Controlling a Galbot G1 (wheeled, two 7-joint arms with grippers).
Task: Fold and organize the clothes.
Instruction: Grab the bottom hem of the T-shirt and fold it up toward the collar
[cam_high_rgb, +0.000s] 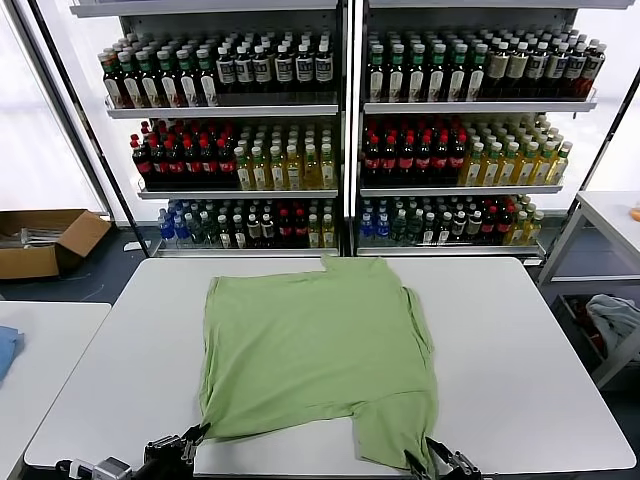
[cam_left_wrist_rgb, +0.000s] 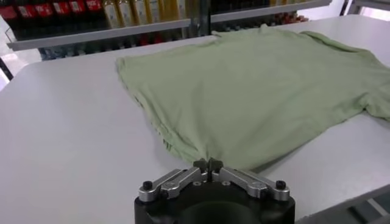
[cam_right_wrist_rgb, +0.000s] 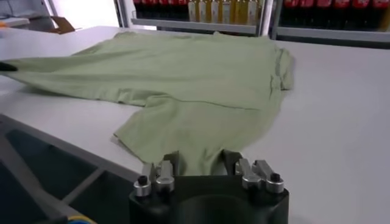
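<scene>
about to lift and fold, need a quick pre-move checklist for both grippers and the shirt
1. Left gripper shut on the near corner of the light green cotton shirt: ok.
2. Right gripper holding the shirt's other near edge: ok, fabric sits between its fingers.
3. Shirt lying flat on the white table: not ok, the near right part hangs over the edge.
4. Chest logo side facing down: cannot tell.

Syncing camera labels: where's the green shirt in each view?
Head view: green shirt spread on the white table, near corners at both grippers.
Left wrist view: fills the upper right, corner pinched by the left gripper.
Right wrist view: spans the centre, hem in the right gripper.
Shared landmark: bottle shelves.
</scene>
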